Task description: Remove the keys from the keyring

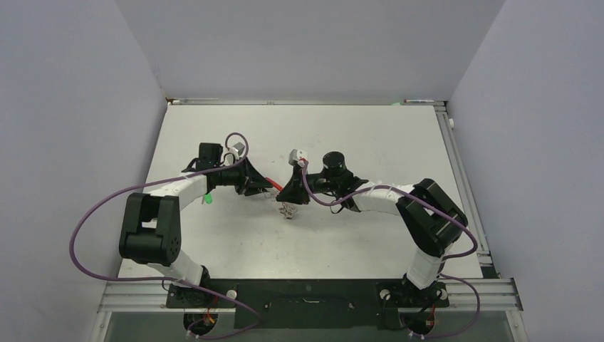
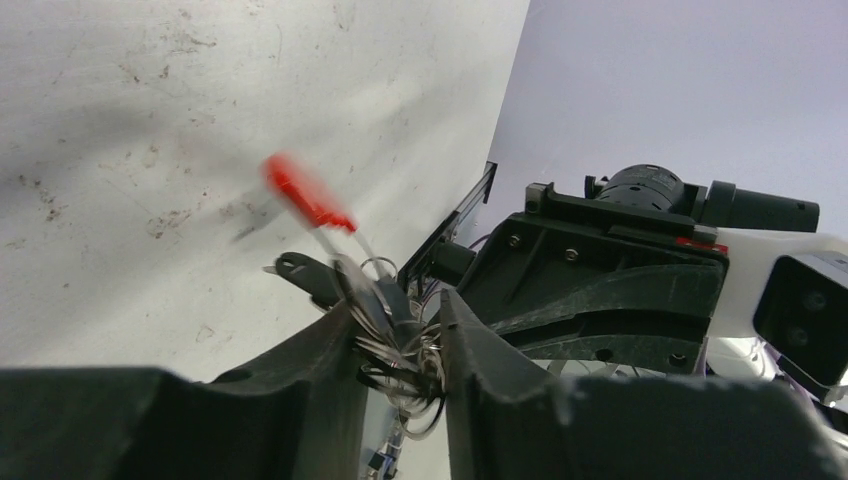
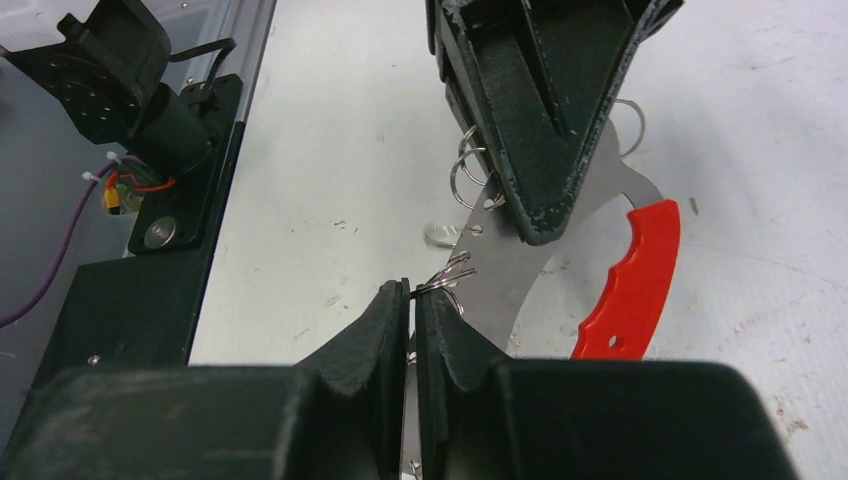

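My left claw [image 2: 398, 325]: pinching the keyring [image 3: 628, 280] by its silvery blade, red band jutting free.
My right claw [image 3: 412, 296]: pressed together on one small split ring [image 3: 452, 272] at the blade's inner edge.
Keys [image 1: 287, 211]: bunched just at 6 o'clock of both claws, mid-table.
Room: bare table [image 1: 370, 135] from 12 to 3 o'clock, walls well apart.

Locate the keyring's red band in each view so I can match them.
Top external: red band at centre, between left gripper and right gripper.
Left wrist: red band, blurred, left of centre.
Right wrist: red band right of centre, lower half.
Shared landmark: the left gripper, shut on the keyring; the right gripper pinches a small ring.
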Robot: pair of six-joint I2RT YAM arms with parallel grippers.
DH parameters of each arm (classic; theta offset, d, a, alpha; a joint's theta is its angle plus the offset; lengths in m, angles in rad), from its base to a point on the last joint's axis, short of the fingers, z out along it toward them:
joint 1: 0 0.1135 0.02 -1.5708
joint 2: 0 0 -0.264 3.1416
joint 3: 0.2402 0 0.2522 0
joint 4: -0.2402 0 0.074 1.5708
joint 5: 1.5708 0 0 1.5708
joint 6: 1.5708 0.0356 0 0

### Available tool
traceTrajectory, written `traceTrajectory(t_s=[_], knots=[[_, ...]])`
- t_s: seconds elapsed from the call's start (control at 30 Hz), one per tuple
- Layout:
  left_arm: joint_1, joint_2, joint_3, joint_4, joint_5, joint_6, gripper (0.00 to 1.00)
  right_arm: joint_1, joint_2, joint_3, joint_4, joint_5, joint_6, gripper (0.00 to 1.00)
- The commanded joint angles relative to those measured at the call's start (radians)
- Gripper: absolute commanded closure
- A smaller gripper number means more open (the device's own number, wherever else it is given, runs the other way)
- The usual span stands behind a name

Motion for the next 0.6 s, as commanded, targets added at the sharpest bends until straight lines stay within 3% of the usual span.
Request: traceTrajectory(t_s=[0.0, 0.03, 0.1, 0.2, 0.27, 0.43, 0.57], knots=[[-0.005, 0.001, 0.015, 0.021, 0.020, 0.021, 0.90, 0.024, 0.008, 0.060, 0.007, -0.035, -0.034, 0.95], [-0.003, 0.002, 0.018, 0.021, 0.022, 0.027, 0.93, 0.024, 0.008, 0.061, 0.002, -0.038, -0.036, 0.92], [0.006, 0.004, 0.022, 0.019, 0.037, 0.049, 1.00, 0.024, 0.008, 0.064, -0.008, -0.055, -0.040, 0.78], [0.028, 0.000, 0.023, 0.024, 0.069, 0.074, 1.00, 0.010, -0.002, 0.060, -0.012, -0.077, -0.029, 0.53], [0.039, -0.013, 0.017, 0.030, 0.087, 0.091, 1.00, -0.017, -0.013, 0.056, 0.009, -0.097, 0.009, 0.43], [0.040, -0.085, -0.009, 0.076, 0.118, 0.138, 1.00, -0.132, -0.046, 0.030, 0.206, -0.089, 0.238, 0.33], [0.039, -0.143, -0.040, 0.196, 0.120, 0.107, 1.00, -0.157, -0.065, 0.060, 0.083, 0.038, 0.226, 0.26]])
